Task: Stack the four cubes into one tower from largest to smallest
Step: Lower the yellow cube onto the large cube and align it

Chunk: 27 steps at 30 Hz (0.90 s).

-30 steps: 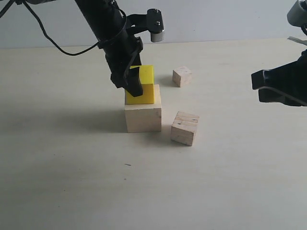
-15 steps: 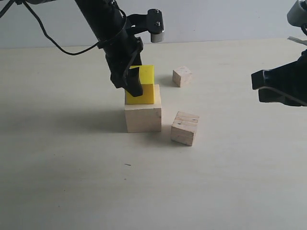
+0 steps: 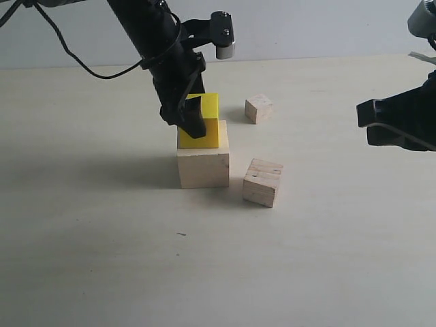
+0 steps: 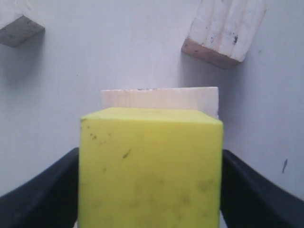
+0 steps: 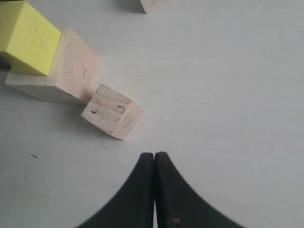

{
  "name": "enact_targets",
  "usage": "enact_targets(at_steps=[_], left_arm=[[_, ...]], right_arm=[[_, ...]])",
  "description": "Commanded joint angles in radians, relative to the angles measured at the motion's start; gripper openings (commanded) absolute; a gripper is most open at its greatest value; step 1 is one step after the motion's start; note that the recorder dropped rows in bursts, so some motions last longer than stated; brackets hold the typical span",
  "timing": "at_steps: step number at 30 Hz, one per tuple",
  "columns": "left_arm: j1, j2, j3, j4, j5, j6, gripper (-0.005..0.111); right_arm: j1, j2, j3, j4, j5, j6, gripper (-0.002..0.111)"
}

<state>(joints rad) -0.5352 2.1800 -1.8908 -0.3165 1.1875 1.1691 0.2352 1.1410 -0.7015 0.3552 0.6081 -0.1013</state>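
Nearest you, the grooved cube [image 3: 262, 182] lies loose. Behind it, the yellow cube [image 3: 208, 126] rests on the largest cube [image 3: 203, 169]. Your left gripper [image 4: 151, 164], flanking it, has shifted slightly (probably releasing; contact unclear). Farthest, the smallest cube [image 3: 258, 108] waits. Your right gripper [image 5: 154, 164] is closed, empty.

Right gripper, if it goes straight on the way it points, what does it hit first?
Probably the bare table; the right gripper aims past the grooved cube, toward the small cube. Depth is unclear.

The left pincer [image 3: 197, 122] has shifted very slightly upward and toward the right against the yellow cube [image 3: 211, 134].
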Motion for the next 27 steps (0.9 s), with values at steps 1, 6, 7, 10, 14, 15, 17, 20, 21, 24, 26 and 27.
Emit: enact_targets(at_steps=[1, 6, 7, 10, 14, 15, 17, 20, 21, 24, 26, 27], left_arm=[[-0.005, -0.003, -0.008, -0.016, -0.017, -0.001, 0.071], [-0.005, -0.003, -0.008, -0.023, -0.033, -0.014, 0.071], [-0.005, -0.003, -0.008, -0.028, -0.035, -0.023, 0.071], [-0.005, -0.003, -0.008, -0.030, -0.042, -0.025, 0.071], [-0.005, -0.003, -0.008, -0.030, -0.042, -0.025, 0.071], [-0.005, -0.003, -0.008, -0.030, -0.042, -0.025, 0.071], [-0.005, -0.003, -0.008, -0.030, -0.042, -0.025, 0.071], [-0.005, -0.003, -0.008, -0.026, -0.040, -0.025, 0.071], [-0.005, -0.003, -0.008, -0.026, -0.035, -0.025, 0.070], [-0.005, -0.003, -0.008, -0.026, -0.020, -0.025, 0.069], [-0.003, -0.003, -0.008, -0.026, -0.005, -0.025, 0.069], [-0.003, -0.003, -0.008, -0.026, 0.003, -0.025, 0.069]], right_arm=[[0.004, -0.002, -0.003, 0.004, -0.008, -0.004, 0.000], [0.004, -0.002, -0.003, 0.004, -0.008, -0.004, 0.000], [0.004, -0.002, -0.003, 0.004, -0.008, -0.004, 0.000], [0.004, -0.002, -0.003, 0.004, -0.008, -0.004, 0.000], [0.004, -0.002, -0.003, 0.004, -0.008, -0.004, 0.000], [0.004, -0.002, -0.003, 0.004, -0.008, -0.004, 0.000], [0.004, -0.002, -0.003, 0.004, -0.008, -0.004, 0.000], [0.004, -0.002, -0.003, 0.004, -0.008, -0.004, 0.000], [0.004, -0.002, -0.003, 0.004, -0.008, -0.004, 0.000], [0.004, -0.002, -0.003, 0.004, -0.008, -0.004, 0.000], [0.004, -0.002, -0.003, 0.004, -0.008, -0.004, 0.000], [0.004, -0.002, -0.003, 0.004, -0.008, -0.004, 0.000]])
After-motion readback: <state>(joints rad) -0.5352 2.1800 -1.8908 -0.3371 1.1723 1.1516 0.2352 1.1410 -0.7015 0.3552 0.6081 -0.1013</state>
